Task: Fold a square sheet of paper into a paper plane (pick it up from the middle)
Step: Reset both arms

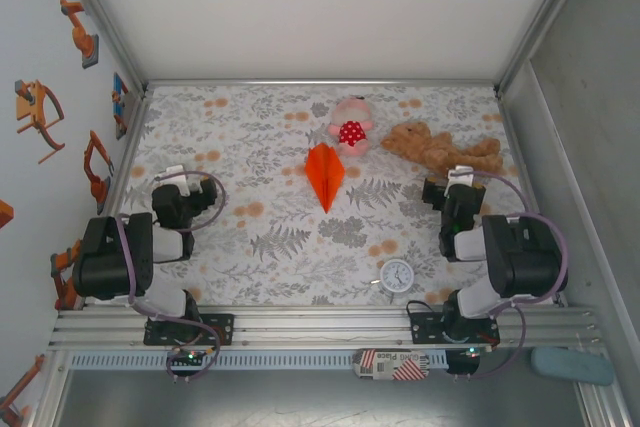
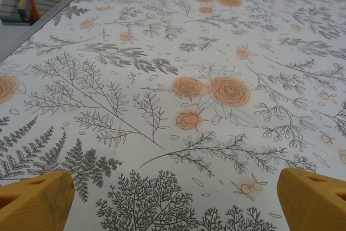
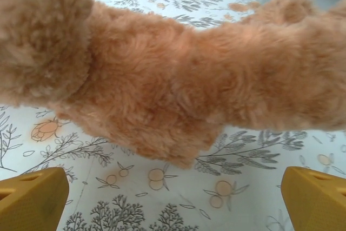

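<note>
Orange paper plane (image 1: 324,175) lies flat on the floral tabletop (image 1: 260,137), approx mid-width and in the far half. Its pointed tip aims at the near edge, wide end away, centre crease visible. It lies free, w/ both arms well apart from it.

Just beyond the wide end sits the pink plush toy (image 1: 350,125) w/ a red-and-white spotted patch. It's very close to the plane's far edge; touching or not, can't tell from overhead. Brown teddy bear (image 1: 440,150) lies stretched out to the right of the plush, near it.

Left end effector (image 1: 172,175) sits low over the left side of the tabletop, well left of the plane. In the left wrist view its yellow fingers (image 2: 35,201) stand wide apart at the bottom corners — only bare leaf-and-rose print between them.

Right end effector (image 1: 458,182) sits just on the near side of the teddy. In the right wrist view the bear's fur looms close ahead, and the yellow fingers (image 3: 32,198) are spread wide at the bottom corners — tabletop print between them, fur not touching either one.

Small white clock (image 1: 397,276) lies near the near edge, between the two arm bases, closer to the right one.
</note>
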Available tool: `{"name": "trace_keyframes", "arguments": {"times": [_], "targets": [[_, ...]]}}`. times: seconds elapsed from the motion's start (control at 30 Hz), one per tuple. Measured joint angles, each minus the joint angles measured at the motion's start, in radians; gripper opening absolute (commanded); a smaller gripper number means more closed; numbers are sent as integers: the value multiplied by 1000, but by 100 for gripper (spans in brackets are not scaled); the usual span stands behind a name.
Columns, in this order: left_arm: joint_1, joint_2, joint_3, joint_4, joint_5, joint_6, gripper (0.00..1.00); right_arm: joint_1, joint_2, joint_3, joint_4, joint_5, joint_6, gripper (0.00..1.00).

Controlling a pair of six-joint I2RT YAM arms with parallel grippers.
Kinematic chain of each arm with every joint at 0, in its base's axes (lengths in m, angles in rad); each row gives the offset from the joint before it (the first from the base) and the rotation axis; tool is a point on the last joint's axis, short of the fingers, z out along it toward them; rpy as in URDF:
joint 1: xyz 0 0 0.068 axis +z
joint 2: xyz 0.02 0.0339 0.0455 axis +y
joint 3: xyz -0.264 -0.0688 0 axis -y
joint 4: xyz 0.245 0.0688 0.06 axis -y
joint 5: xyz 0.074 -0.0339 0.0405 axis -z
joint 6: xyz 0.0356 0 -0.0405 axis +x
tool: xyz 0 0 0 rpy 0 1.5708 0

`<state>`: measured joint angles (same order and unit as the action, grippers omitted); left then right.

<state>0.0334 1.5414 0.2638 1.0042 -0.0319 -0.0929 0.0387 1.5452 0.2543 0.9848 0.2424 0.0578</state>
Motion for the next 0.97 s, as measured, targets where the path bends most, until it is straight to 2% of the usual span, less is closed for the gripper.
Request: {"name": "trace_keyframes", "arguments": {"times": [0.17,0.3,0.97], "targets": [[-31,1,95,-80,-40,6,96,-6,1,56,-26,-14,3,97],[-73,1,135,-107,-70,22,96,-20,1,95,-39,-14,16,99],[-67,1,135,-164,-95,31,96,-26,1,96,-64,-14,24,99]]}}
